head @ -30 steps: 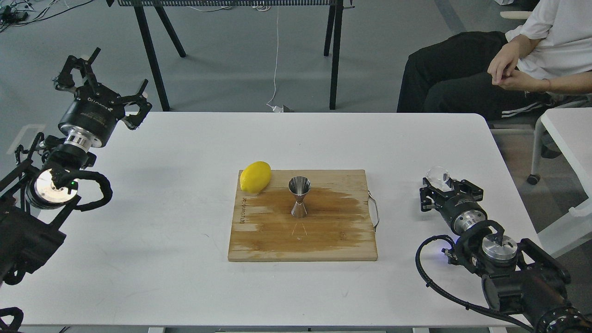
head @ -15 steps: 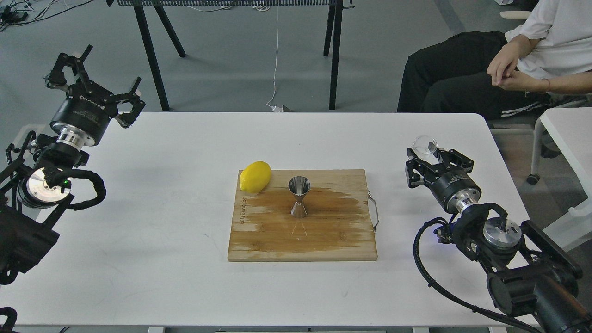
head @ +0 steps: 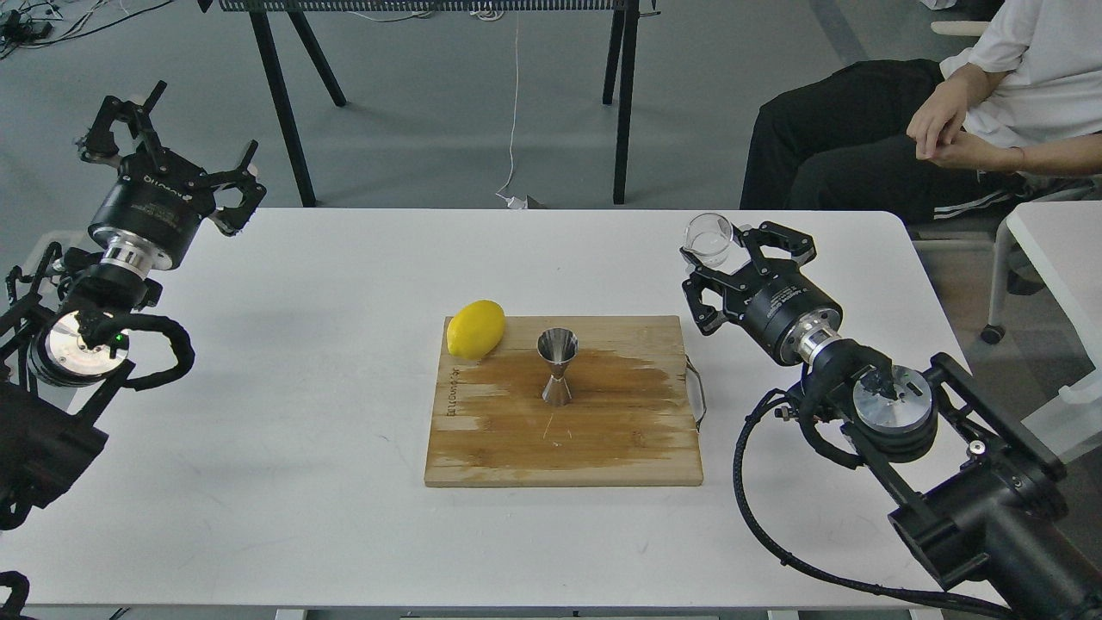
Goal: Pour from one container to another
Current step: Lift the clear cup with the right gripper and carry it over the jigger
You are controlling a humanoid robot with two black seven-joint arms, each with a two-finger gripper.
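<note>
Glass cup [head: 709, 238] is gripped by the right end effector [head: 721, 258], right of the steel jigger [head: 557, 367] standing on the cutting board [head: 564, 430]. Left end effector [head: 168, 142] is held wide open.

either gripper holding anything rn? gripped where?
Right gripper holds the clear glass cup, fingers clamped on its side wall near the base. Left gripper is open and empty.

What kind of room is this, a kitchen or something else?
Probably a robotics test lab, not a kitchen: a plain white table holds only a staged cutting board with a jigger and a lemon, loose cables trail across the grey floor, and a seated person watches.
</note>
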